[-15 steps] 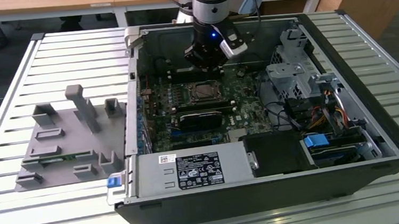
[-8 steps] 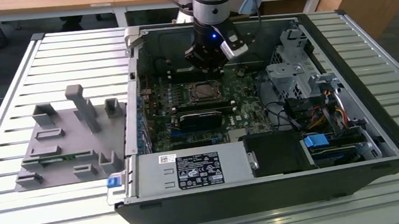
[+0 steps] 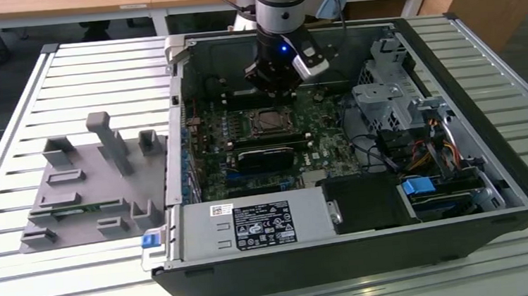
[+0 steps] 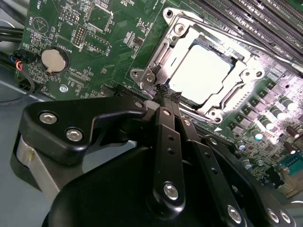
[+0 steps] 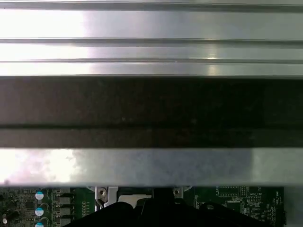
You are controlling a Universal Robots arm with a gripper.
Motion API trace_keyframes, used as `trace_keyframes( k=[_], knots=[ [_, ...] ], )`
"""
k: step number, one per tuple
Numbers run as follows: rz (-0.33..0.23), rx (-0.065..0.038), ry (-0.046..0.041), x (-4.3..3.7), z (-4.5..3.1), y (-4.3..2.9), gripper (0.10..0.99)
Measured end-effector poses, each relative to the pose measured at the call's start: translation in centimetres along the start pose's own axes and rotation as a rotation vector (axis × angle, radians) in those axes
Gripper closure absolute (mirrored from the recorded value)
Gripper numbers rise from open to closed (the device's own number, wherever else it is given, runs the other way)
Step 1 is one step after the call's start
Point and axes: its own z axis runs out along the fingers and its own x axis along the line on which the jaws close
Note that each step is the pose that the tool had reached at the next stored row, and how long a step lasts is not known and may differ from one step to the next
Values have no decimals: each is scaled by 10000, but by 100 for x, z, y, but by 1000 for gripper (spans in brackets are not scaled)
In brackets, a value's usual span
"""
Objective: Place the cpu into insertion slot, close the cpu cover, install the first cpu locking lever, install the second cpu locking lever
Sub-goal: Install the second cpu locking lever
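Observation:
The cpu (image 4: 203, 66), a pale silvery square, lies flat in the insertion slot (image 4: 150, 75) on the green motherboard. The cpu cover (image 4: 218, 100), a silvery frame, lies down around the chip. My gripper (image 4: 164, 93) hovers at the socket's edge with its black fingers pressed together and nothing between them. In the exterior view the gripper (image 3: 275, 90) hangs just behind the insertion slot (image 3: 270, 121), inside the open computer case. The first wrist view has the gripper's dark body (image 5: 142, 215) and a strip of the socket's metal (image 5: 102, 191). I cannot make out how the locking levers stand.
Long black memory slots (image 4: 255, 19) run beside the socket, and a coin battery (image 4: 52, 60) sits on the board. A black card (image 3: 267, 155) lies in front of the socket. Drive bays and cables (image 3: 415, 143) crowd the exterior view's right. A grey fixture (image 3: 93, 190) stands on the slatted table.

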Motion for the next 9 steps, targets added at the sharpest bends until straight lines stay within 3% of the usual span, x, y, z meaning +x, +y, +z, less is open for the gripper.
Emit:
trace_keyframes(
  k=[9],
  knots=[
    [0,1,0,-4,-1,-66,980]
  ],
)
